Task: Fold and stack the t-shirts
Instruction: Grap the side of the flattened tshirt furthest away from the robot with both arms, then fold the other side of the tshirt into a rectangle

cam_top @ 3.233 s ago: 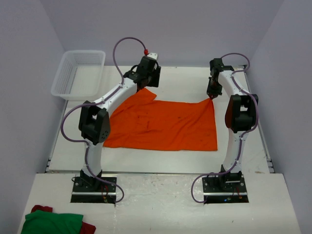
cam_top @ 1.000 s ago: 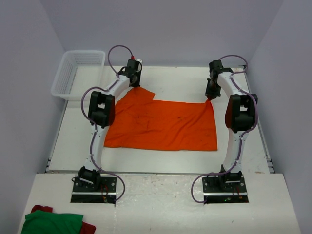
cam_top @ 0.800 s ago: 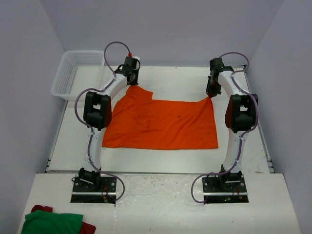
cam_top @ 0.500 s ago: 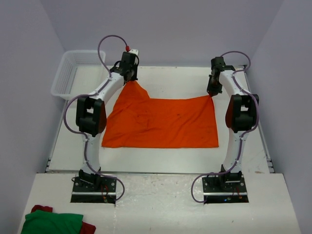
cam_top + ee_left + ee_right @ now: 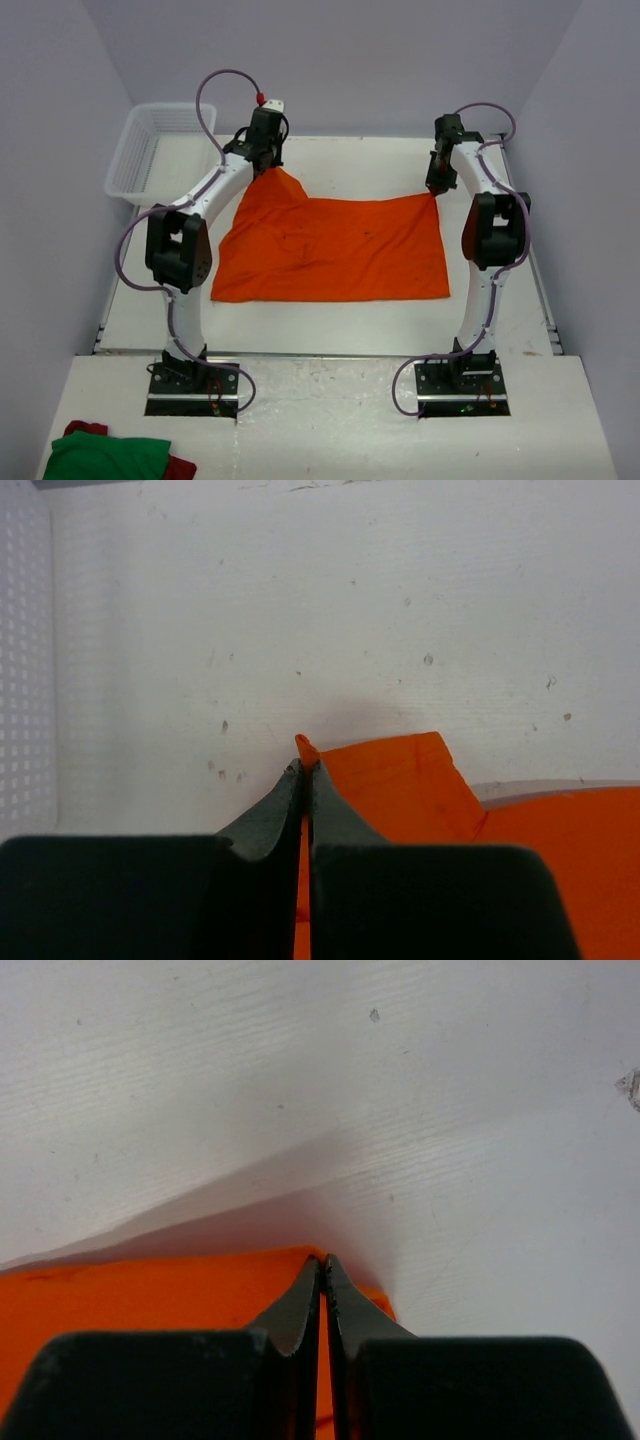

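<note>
One orange t-shirt [image 5: 330, 250] lies spread across the middle of the white table [image 5: 350, 160]. My left gripper [image 5: 268, 168] is shut on its far left corner, lifting that corner into a peak; in the left wrist view the fabric [image 5: 390, 785] runs between the closed fingers [image 5: 303, 772]. My right gripper [image 5: 435, 190] is shut on the far right corner, and in the right wrist view orange cloth [image 5: 150, 1290] sits pinched at the fingertips [image 5: 323, 1260]. The near hem lies flat on the table.
A white mesh basket [image 5: 160, 148] stands at the far left corner, close to the left arm. A green garment over something red [image 5: 105, 455] lies on the near ledge at the bottom left. Grey walls close in the table on three sides.
The left gripper has carried its corner of the shirt back and to the left, pulling the far edge straighter and raising a peak. The right gripper has shifted slightly farther back.
</note>
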Robot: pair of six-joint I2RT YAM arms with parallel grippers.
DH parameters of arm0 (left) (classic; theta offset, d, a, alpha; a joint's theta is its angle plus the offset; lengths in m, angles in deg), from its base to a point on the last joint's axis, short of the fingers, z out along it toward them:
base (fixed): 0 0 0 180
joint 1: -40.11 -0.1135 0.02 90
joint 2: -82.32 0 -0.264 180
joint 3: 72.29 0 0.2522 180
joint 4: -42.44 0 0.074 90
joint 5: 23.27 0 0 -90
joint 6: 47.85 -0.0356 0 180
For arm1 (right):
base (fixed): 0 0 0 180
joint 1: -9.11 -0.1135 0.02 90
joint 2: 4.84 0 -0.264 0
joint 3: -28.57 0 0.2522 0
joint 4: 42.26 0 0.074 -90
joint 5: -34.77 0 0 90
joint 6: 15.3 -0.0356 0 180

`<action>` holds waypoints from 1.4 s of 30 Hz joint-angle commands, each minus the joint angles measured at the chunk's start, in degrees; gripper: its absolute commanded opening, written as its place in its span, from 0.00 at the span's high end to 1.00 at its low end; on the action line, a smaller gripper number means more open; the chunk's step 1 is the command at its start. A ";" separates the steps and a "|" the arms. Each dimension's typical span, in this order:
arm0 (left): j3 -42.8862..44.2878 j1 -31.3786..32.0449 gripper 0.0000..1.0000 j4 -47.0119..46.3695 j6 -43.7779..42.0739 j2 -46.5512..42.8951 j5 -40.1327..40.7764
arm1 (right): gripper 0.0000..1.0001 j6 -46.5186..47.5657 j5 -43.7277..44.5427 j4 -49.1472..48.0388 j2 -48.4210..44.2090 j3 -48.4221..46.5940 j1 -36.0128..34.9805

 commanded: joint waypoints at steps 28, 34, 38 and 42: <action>-14.80 3.50 1.00 0.67 9.40 -19.85 12.38 | 1.00 -3.68 -1.96 -1.53 -8.76 8.66 0.94; -16.64 4.38 1.00 2.07 11.16 -22.39 13.52 | 1.00 -4.03 -1.00 -1.45 -11.40 11.65 0.86; -18.75 5.09 1.00 2.78 12.04 -24.33 14.31 | 1.00 -4.39 -0.47 -1.89 -13.07 14.20 0.77; -20.33 5.88 1.00 4.45 13.62 -25.65 16.24 | 1.00 -5.18 -0.12 -1.45 -14.47 15.52 0.86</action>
